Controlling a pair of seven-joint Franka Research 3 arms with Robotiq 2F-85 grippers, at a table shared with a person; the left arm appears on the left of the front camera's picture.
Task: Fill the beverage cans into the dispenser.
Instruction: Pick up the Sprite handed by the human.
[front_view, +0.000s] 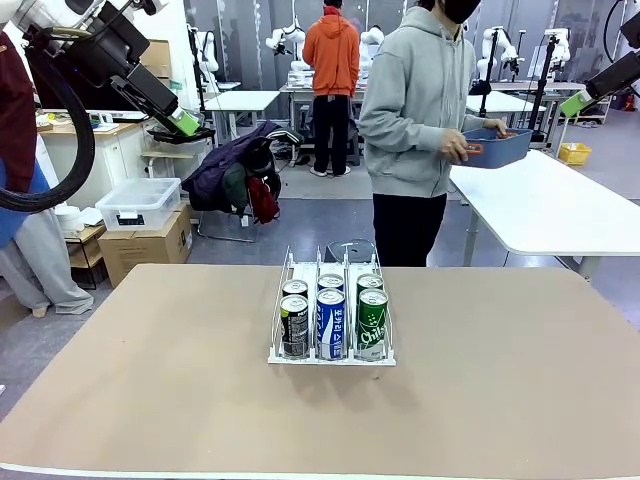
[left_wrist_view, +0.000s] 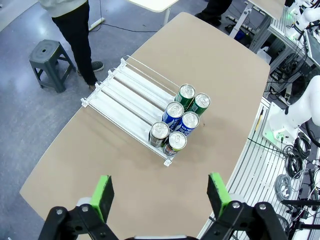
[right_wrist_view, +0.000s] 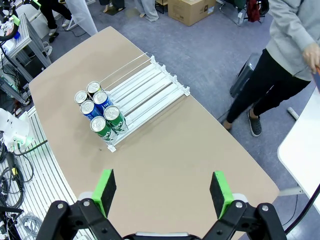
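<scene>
The clear dispenser (front_view: 284, 283) (left_wrist_view: 125, 90) (right_wrist_view: 150, 90) stands mid-table with several beverage cans at its near end, two per lane: black (front_view: 294, 326), blue-and-white (front_view: 330, 323) and green (front_view: 372, 320). From above, the cans (left_wrist_view: 181, 118) (right_wrist_view: 98, 112) cluster at one end of the rack. My left gripper (left_wrist_view: 160, 196) hangs open high above the table, nothing between its green pads; its green pad tip (front_view: 186, 122) shows at the upper left. My right gripper (right_wrist_view: 162, 187) is also open and empty, raised at the upper right (front_view: 577, 102).
A person in a grey hoodie (front_view: 420, 100) stands at the far side, turned toward a white side table (front_view: 560, 205), holding a blue bin (front_view: 497, 148). A grey stool (left_wrist_view: 46, 57) stands beyond the far edge. The tan table (front_view: 150, 380) is bare around the rack.
</scene>
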